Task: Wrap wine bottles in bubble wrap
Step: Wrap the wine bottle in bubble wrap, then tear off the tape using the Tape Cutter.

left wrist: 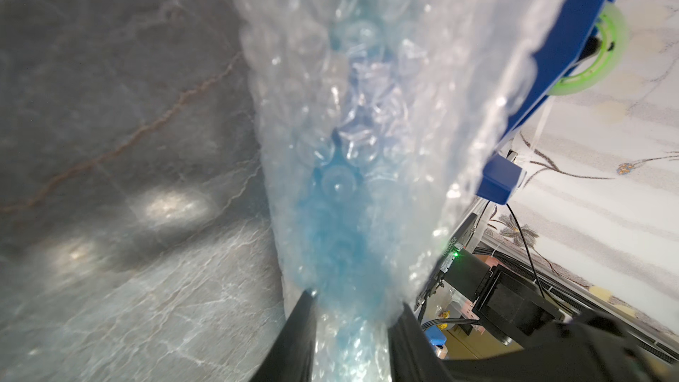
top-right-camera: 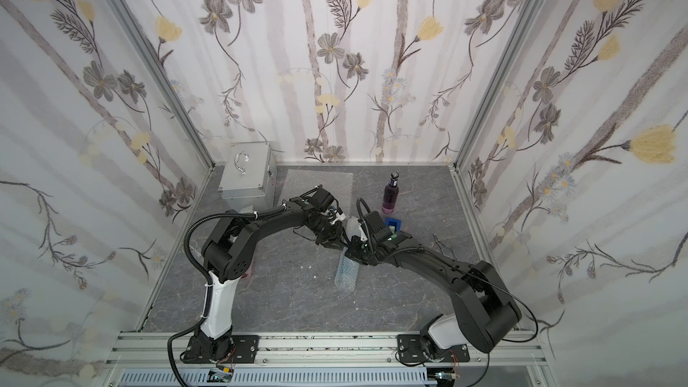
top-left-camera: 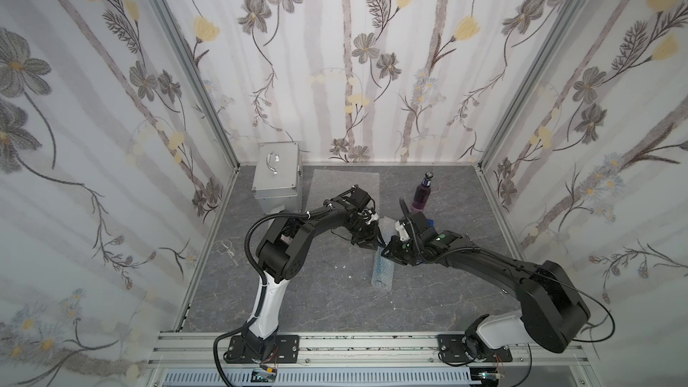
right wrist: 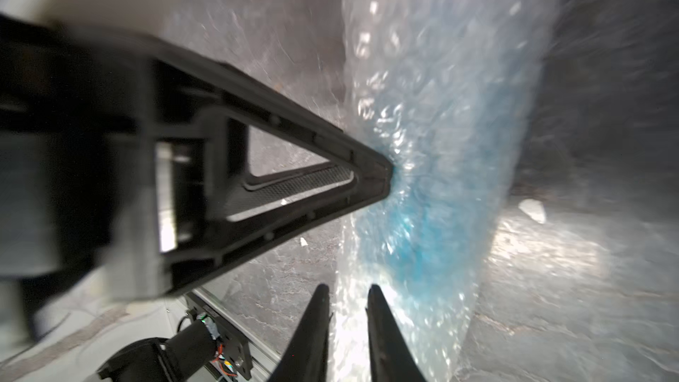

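A wine bottle with blue liquid, rolled in bubble wrap [top-left-camera: 382, 273] [top-right-camera: 346, 273], lies tilted on the grey table, mid-centre in both top views. My left gripper [left wrist: 352, 325] [top-left-camera: 378, 245] is shut on its upper end; wrap and blue glass fill the gap between the fingers [left wrist: 294, 339]. My right gripper [right wrist: 347, 310] [top-left-camera: 389, 251] comes in from the opposite side, its narrow jaws slightly apart at the bubble wrap [right wrist: 433, 178] beside the bottle. A purple wine bottle [top-left-camera: 420, 195] stands upright and bare behind them. A flat sheet of bubble wrap [top-left-camera: 335, 184] lies at the back.
A silver metal case [top-left-camera: 277, 176] stands in the back left corner. A blue tape dispenser [top-right-camera: 393, 224] sits just behind my right wrist. Small clear scraps [top-left-camera: 227, 247] lie near the left wall. Patterned walls close in the table [top-left-camera: 316, 303] on three sides.
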`<state>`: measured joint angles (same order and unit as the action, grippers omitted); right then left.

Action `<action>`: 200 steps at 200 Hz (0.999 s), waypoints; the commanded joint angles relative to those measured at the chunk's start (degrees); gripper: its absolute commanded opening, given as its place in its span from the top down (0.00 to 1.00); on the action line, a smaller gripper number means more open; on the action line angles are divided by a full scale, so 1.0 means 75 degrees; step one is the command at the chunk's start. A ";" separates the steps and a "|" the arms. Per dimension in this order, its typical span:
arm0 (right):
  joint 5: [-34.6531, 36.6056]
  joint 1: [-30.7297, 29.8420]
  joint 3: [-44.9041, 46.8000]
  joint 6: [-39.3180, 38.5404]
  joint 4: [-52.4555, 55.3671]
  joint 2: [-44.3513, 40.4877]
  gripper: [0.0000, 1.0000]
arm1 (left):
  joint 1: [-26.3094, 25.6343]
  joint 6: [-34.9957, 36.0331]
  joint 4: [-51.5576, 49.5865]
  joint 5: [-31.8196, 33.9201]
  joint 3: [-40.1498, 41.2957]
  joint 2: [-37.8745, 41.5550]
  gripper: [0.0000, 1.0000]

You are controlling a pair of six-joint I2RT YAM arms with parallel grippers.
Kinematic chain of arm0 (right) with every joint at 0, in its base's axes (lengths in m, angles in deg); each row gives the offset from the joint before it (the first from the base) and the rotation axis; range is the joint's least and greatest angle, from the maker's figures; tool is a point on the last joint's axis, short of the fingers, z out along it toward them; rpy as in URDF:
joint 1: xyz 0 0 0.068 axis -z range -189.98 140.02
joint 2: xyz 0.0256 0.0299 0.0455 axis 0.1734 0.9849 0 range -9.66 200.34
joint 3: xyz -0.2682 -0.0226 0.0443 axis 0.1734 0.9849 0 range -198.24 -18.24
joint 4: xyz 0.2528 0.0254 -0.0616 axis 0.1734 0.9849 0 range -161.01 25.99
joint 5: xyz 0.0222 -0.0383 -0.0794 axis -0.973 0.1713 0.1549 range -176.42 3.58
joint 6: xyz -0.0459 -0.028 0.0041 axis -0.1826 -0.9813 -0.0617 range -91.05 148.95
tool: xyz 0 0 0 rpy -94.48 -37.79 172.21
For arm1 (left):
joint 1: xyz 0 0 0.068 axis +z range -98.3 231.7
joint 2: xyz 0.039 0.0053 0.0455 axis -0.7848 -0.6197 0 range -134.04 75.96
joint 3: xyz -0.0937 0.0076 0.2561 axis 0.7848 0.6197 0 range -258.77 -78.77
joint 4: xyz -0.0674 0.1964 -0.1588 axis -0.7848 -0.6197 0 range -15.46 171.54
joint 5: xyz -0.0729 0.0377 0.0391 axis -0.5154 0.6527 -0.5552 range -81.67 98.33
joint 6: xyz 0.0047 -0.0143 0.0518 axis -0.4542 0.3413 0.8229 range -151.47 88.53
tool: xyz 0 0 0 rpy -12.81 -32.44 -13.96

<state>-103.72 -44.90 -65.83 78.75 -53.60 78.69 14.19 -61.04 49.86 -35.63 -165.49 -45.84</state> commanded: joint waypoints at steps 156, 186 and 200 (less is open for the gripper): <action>-0.0235 0.3718 0.1837 -0.1111 -0.0152 -0.1559 0.53 | -0.0078 -0.0057 -0.0557 0.1465 0.0114 -0.0085 0.69; -0.0722 0.3603 0.2121 -0.0891 -0.0781 -0.1383 0.55 | -0.0084 -0.0046 -0.0557 0.1525 0.0147 -0.0049 0.68; -0.0822 0.3540 0.2166 -0.0806 -0.1030 -0.1249 0.56 | -0.0084 -0.0045 -0.0557 0.1536 0.0148 -0.0040 0.68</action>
<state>-106.01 -17.71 -50.23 71.41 -56.51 68.00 13.81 -61.04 50.06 -34.74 -165.14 -45.31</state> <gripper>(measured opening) 0.451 0.317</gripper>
